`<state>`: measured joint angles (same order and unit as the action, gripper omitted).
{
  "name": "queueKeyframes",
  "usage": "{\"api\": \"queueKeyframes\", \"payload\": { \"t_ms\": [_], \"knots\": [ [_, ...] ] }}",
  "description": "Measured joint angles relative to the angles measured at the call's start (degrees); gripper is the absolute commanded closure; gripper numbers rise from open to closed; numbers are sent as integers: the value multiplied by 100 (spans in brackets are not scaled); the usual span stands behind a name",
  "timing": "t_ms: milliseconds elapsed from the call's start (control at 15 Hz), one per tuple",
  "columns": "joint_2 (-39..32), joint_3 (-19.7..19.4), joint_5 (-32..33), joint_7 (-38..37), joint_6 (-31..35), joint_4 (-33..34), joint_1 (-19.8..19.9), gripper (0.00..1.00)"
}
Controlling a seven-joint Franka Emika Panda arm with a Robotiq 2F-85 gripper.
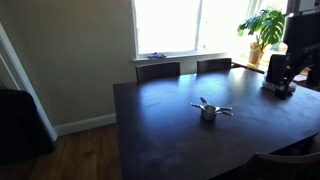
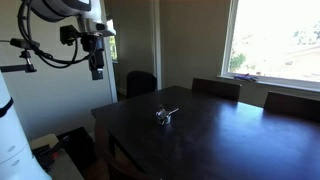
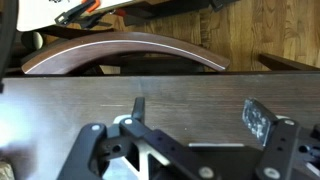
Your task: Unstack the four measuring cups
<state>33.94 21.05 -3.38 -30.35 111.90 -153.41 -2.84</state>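
Note:
The measuring cups (image 1: pixel 209 110) are a small shiny silver cluster near the middle of the dark table (image 1: pixel 170 130), with handles fanning outward. They also show in an exterior view (image 2: pixel 164 116). How they are nested is too small to tell. My gripper (image 1: pixel 281 86) hangs above the table's edge, well away from the cups, and it also shows in an exterior view (image 2: pixel 97 70). In the wrist view the gripper (image 3: pixel 200 115) is open and empty over bare dark wood. The cups are out of the wrist view.
Chairs (image 1: pixel 158 70) (image 1: pixel 214 65) stand at the table's window side, and a potted plant (image 1: pixel 265 30) stands by the window. A curved chair back (image 3: pixel 125 50) lies just past the table edge in the wrist view. The wooden floor (image 1: pixel 85 155) surrounds the table.

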Motion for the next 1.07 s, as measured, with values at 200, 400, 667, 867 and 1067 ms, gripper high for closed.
{"api": "queueKeyframes", "payload": {
  "t_ms": [200, 400, 667, 867, 1067],
  "knots": [
    [0, 0, 0, 0, 0, 3, 0, 0],
    [0, 0, 0, 0, 0, 3, 0, 0],
    [-3, -13, 11, 0, 0, 3, -3, 0],
    [-16, -60, 6, 36, -5, 3, -25, 0],
    [-52, -122, -1, 117, -39, 3, -90, 0]
  ]
}}
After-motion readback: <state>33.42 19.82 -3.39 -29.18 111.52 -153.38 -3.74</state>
